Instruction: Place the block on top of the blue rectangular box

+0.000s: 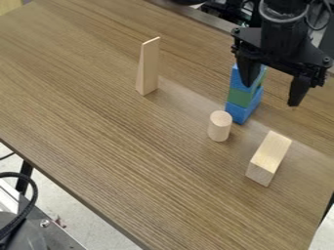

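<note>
**Gripper, coloured stack and plain wooden pieces on a tabletop**

The near corner of the wood-grain tabletop is cut off; beyond its lower-left edge, a black cable and a metal frame are shown only in part. The rectangular wooden block, lying toward the tabletop's right edge, and the upright wooden cylinder, standing between that block and the stack, are both unobscured. In the stack, a green block separates the blue rectangular box at the base from a blue block at the top; one finger of the black gripper covers part of the upper stack, and contact between them cannot be determined. The jaws are spread. The wooden wedge, on end toward the far edge, is fully exposed. The arm is cropped above, and the equipment behind it is indistinct.

Count: one rectangular wooden block, apart from the stack; one cylinder; three stacked pieces, two blue and one green; one wedge; one gripper. Which block the task means cannot be told.
</note>
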### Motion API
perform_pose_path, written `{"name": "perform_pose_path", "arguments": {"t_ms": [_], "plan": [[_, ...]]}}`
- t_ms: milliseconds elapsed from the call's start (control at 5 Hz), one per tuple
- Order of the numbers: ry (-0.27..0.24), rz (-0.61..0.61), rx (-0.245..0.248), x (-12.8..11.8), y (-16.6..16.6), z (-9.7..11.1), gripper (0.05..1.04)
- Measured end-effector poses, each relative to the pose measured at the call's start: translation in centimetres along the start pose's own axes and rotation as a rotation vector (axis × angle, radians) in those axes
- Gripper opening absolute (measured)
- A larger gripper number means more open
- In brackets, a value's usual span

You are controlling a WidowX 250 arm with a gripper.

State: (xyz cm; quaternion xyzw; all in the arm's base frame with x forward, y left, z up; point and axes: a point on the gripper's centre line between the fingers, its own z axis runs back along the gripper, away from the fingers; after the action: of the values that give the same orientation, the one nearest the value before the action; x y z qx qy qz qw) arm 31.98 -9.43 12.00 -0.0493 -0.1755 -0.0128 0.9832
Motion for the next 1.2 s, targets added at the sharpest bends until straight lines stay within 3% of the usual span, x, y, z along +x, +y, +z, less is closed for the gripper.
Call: {"name": "perform_pose_path", "arguments": {"t_ms": [200, 400, 600, 1200], "plan": [[0.033, 0.0, 0.007, -0.6, 0.1, -0.9, 0.997], [0.106, -0.003, 0.008, -1.6, -0.1, -3.5, 0.997], [0.12, -0.006, 0.02, -1.7, -0.3, -4.2, 0.997], [0.07, -0.035, 0.034, -1.0, -2.2, -4.2, 0.997]]}}
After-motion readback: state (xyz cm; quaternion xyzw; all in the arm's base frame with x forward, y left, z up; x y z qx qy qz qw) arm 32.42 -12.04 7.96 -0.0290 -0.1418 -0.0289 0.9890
